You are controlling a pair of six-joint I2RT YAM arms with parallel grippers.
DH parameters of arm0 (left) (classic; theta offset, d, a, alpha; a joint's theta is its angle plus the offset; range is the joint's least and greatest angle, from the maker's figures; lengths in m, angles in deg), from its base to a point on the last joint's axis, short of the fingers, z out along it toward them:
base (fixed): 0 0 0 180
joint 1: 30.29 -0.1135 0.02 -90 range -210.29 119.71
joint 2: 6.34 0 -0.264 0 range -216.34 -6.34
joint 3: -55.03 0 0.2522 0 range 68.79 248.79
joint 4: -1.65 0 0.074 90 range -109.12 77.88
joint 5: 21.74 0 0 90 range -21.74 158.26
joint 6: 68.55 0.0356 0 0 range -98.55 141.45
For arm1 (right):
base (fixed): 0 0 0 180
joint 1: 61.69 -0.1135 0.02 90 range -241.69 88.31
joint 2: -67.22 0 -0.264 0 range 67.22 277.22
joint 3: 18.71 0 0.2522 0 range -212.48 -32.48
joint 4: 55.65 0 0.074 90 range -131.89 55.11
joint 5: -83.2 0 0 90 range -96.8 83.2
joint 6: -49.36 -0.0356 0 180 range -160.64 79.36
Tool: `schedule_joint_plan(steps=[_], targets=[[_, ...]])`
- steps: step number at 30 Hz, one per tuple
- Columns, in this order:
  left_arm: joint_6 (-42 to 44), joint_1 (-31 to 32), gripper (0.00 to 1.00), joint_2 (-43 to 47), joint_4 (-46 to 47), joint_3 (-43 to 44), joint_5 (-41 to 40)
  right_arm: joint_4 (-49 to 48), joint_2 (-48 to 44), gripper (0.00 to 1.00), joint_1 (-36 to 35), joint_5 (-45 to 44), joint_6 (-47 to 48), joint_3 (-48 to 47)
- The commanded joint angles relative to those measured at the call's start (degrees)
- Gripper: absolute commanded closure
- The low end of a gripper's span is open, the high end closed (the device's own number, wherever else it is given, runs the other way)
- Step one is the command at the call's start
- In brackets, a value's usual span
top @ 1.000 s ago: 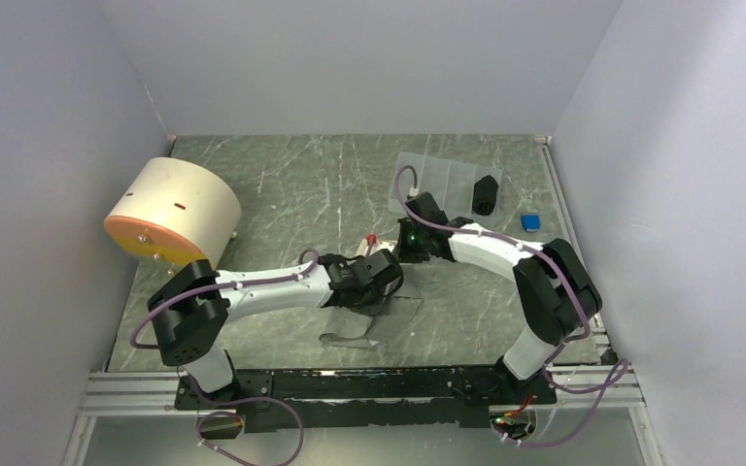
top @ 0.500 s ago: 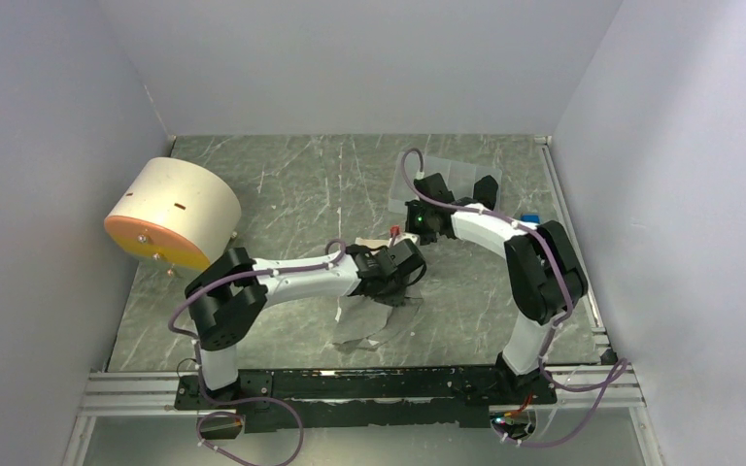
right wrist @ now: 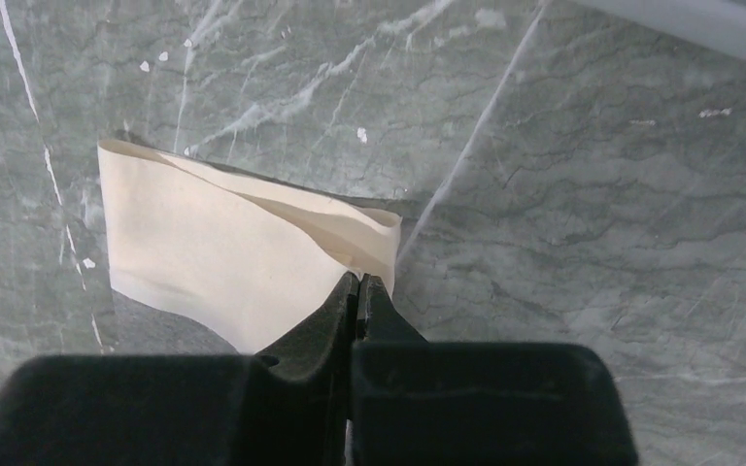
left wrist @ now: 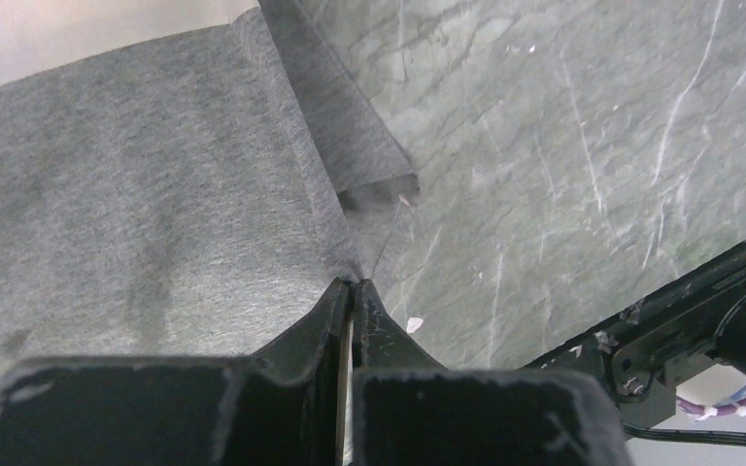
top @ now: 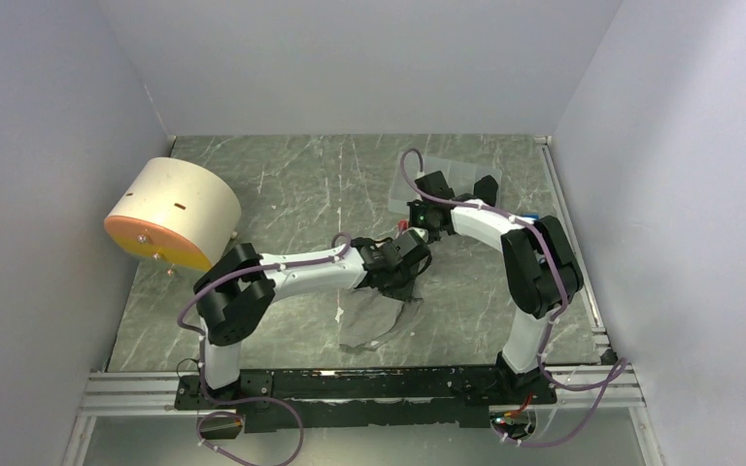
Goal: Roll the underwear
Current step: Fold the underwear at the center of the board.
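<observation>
The underwear is grey fabric (top: pixel 377 318) with a cream-white waistband (right wrist: pixel 223 252). In the top view it hangs and drapes below the two grippers at the table's middle. My left gripper (top: pixel 403 264) is shut on a grey edge of it; the left wrist view shows the fabric (left wrist: pixel 155 194) spread to the left of the pinched tips (left wrist: pixel 352 283). My right gripper (top: pixel 418 219) is just beyond the left one. It is shut on the folded end of the waistband (right wrist: pixel 360 279), held above the marbled table (right wrist: pixel 593 194).
A cream cylinder with an orange face (top: pixel 170 212) lies at the left. A clear plastic tray (top: pixel 442 177) and a black object (top: pixel 487 190) sit at the back right, with a blue item (top: pixel 534 219) beside them. A metal rail (top: pixel 350 384) runs along the front edge.
Both grippers have moved right and farther from the bases, drawing closer together. The underwear still drapes below them.
</observation>
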Motion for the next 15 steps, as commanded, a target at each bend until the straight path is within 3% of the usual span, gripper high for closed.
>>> schedule_joint_plan(steps=[1,8,13,15], targets=[[1.52,-1.04,0.95,-1.76,0.32,3.07,3.24,-1.74,1.49,1.00,0.84,-2.86,1.88,-3.93],[1.35,-1.71,0.95,-3.79,2.26,3.33,5.56,-0.83,4.35,1.00,1.33,-3.37,3.14,-6.26],[0.99,-2.16,0.95,-4.53,4.05,2.78,7.01,0.67,5.81,0.91,1.33,-2.93,4.34,-7.60],[1.04,-2.30,0.90,-4.26,4.22,2.65,6.81,0.68,5.50,0.86,1.33,-2.28,4.74,-7.53]])
